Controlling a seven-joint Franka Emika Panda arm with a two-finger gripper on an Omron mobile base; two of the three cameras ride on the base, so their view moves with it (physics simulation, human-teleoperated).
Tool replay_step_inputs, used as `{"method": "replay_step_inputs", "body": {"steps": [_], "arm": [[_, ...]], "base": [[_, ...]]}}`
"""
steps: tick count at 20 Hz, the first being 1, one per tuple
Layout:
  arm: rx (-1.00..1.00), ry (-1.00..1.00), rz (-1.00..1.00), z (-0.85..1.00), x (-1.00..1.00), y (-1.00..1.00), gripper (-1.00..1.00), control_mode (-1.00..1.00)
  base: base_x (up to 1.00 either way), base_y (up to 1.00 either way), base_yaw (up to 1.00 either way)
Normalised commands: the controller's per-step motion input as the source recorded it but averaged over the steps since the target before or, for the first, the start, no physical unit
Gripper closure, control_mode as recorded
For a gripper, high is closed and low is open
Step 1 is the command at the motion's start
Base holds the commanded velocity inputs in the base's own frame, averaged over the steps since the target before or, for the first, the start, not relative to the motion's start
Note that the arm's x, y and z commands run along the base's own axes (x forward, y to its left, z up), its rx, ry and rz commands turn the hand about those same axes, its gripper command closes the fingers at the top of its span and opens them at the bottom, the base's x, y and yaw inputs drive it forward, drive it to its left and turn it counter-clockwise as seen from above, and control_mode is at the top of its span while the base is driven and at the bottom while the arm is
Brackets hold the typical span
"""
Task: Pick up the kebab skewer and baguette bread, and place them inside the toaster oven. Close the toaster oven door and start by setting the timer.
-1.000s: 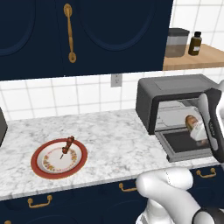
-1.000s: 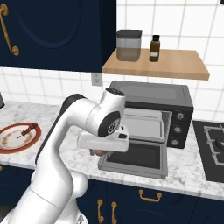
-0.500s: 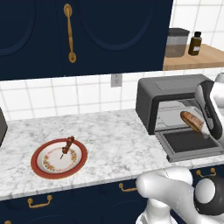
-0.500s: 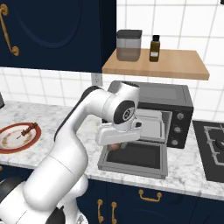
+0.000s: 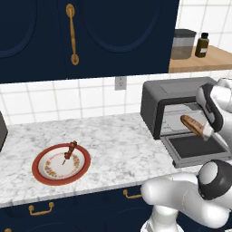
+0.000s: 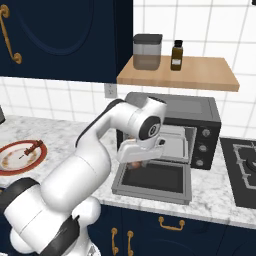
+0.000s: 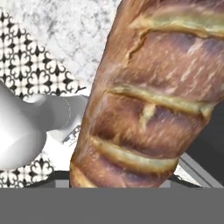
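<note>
- The baguette [image 5: 194, 125] hangs at the right of the left base view, in front of the oven [image 5: 179, 103] mouth and above the lowered door [image 5: 198, 148], touching neither. In my judgement it is carried there to go in through the wide opening.
- The gripper [image 5: 207, 130] is clamped on the baguette at its lower right end; the fingertips themselves are hidden behind loaf and wrist, but the loaf is off every surface and joined to the hand.
- In the left base view, the baguette's long axis runs from upper left to lower right, the free end aimed up-left at the oven cavity. In the hand view the loaf [image 7: 148, 92] runs bottom to top, score marks crossing it.
- The door lies flat and open at centre bottom of the right base view [image 6: 152, 180], the arm bent over it.
- The skewer [image 5: 70, 150] lies on the plate [image 5: 45, 174] at lower left of the left base view, well apart from the oven; it looks like the next item to fetch.
</note>
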Motion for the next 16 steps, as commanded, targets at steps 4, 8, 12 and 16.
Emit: {"method": "replay_step_inputs", "body": {"steps": [4,8,12,16], "arm": [[0.07,-0.02,0.00,-0.27,0.21,0.00,1.00,-1.00],[0.01,-0.01,0.00,-0.06,0.35,-0.01,1.00,-1.00],[0.00,0.00,0.00,-0.01,0.29,0.00,1.00,-1.00],[0.00,-0.01,0.00,0.00,0.27,0.00,1.00,-1.00]], "base": [[0.00,0.00,0.00],[0.00,0.00,0.00],[0.00,0.00,0.00],[0.00,0.00,0.00]]}}
